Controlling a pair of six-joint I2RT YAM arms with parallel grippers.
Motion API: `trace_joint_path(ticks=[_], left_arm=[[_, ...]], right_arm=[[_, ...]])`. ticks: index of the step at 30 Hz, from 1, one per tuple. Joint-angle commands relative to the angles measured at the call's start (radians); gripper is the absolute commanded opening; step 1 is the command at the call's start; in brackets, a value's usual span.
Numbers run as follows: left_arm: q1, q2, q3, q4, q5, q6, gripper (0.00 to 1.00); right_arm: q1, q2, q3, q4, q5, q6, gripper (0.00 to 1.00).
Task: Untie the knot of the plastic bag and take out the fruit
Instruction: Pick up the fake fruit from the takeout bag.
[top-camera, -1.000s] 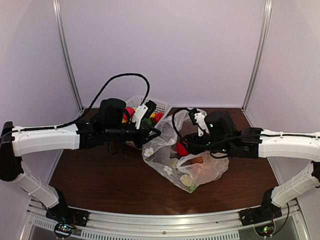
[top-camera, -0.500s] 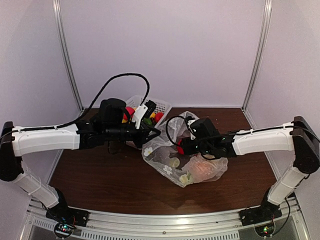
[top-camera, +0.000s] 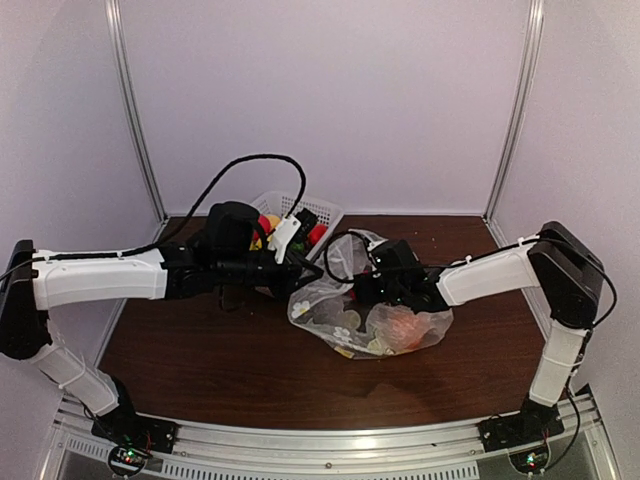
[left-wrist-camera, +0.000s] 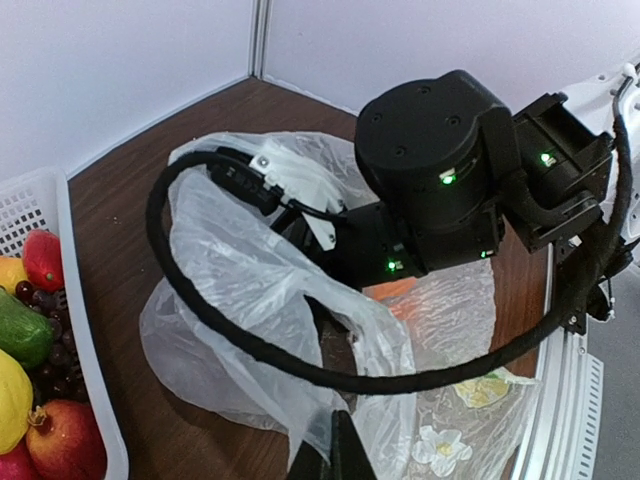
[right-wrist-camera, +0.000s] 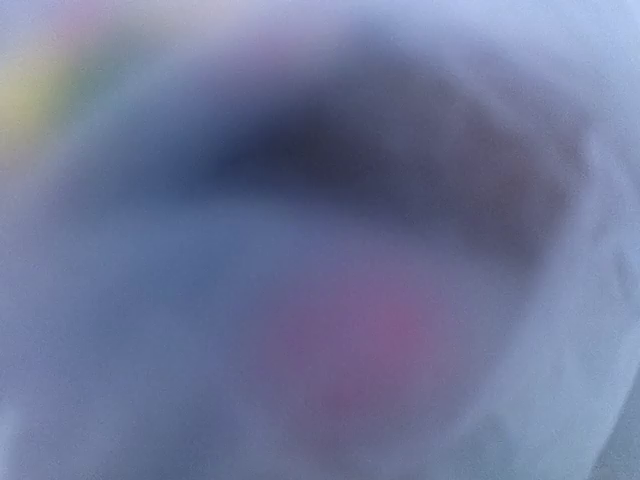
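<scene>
The plastic bag (top-camera: 335, 308) is thin, crinkly clear film, the table (top-camera: 200, 360) dark wood, the basket (left-wrist-camera: 82, 330) white lattice plastic

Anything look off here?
Right wrist view is all blur: the right gripper is pushed into the bag, with film apparently against the lens. Its cable also loops across the bag.

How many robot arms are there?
2. The left arm reaches in from the left to the edge of the plastic bag. The right arm comes in from the right, its tip among the bag's film. No others seem hidden.
</scene>
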Motion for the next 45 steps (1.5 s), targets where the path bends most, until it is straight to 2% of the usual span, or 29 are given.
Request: trace_joint_path(ticks=[1, 4, 15, 18, 22, 26, 32, 36, 45], left_arm=[[0.002, 0.013, 0.028, 0.01, 0.023, -0.006, 0.0], [0.002, 0.017, 0.03, 0.009, 0.028, -0.01, 0.0], [0.002, 0.024, 0.033, 0.007, 0.034, -0.011, 0.0], [0.002, 0.027, 0.035, 0.007, 0.034, -0.01, 0.0], [0.002, 0.027, 0.038, 0.007, 0.029, -0.011, 0.0], [0.002, 0.028, 0.039, 0.007, 0.021, -0.011, 0.0], [0.002, 0.029, 0.043, -0.024, 0.002, -0.004, 0.0], [0.002, 0.032, 0.045, -0.03, -0.008, 0.001, 0.0], [0.002, 0.039, 0.049, -0.036, -0.019, 0.009, 0.0]], right_arm=[[-0.023, 0.058, 0.032, 0.046, -0.036, -0.01, 0.74], [-0.028, 0.095, 0.054, 0.049, -0.035, -0.018, 0.81], [-0.066, 0.186, 0.126, 0.085, -0.084, -0.068, 0.89], [-0.072, 0.202, 0.139, 0.105, -0.107, -0.081, 0.82], [-0.074, 0.2, 0.138, 0.126, -0.139, -0.093, 0.63], [-0.074, 0.169, 0.107, 0.143, -0.165, -0.099, 0.56], [-0.066, 0.061, 0.001, 0.144, -0.196, -0.102, 0.53], [-0.043, -0.071, -0.093, 0.119, -0.195, -0.11, 0.53], [0.072, -0.336, -0.324, 0.088, -0.139, -0.068, 0.54]])
